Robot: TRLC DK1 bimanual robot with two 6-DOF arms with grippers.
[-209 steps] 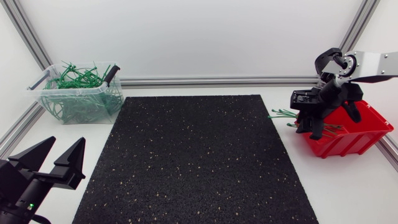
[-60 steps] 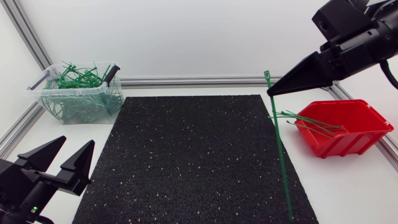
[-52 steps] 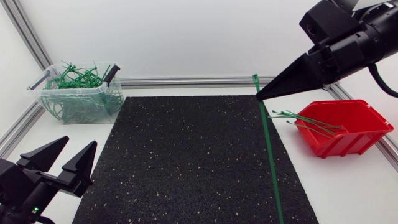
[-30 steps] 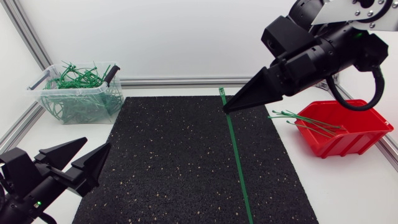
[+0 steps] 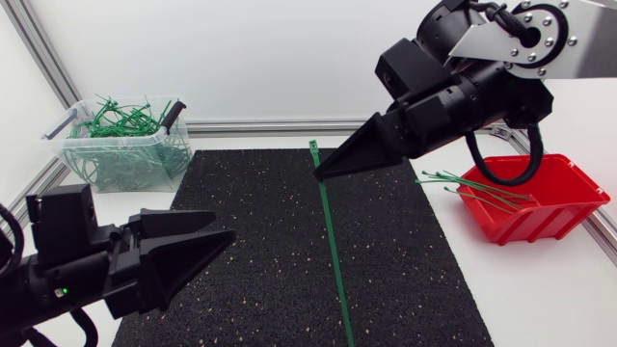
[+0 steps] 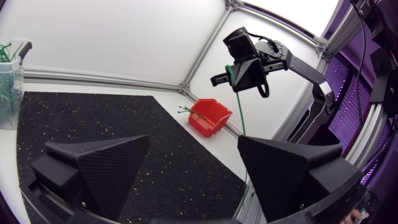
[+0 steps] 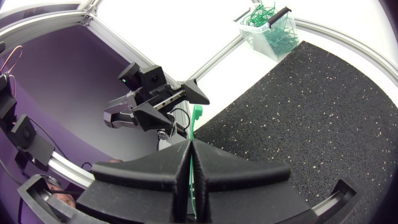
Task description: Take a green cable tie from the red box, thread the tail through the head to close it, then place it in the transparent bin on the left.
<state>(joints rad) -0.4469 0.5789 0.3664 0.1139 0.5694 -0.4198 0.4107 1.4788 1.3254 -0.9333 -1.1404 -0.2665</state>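
over speckled black mat, right gripper pinches slim green tie; left gripper gapes.

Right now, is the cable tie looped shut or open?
Open: the cable tie hangs straight from the right gripper, tail unthreaded.

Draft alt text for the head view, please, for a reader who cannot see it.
The right hand, shut on a green tie near its head, holds it hanging above the mat. The open left hand points toward it from the left; the red box sits right, the bin far left.
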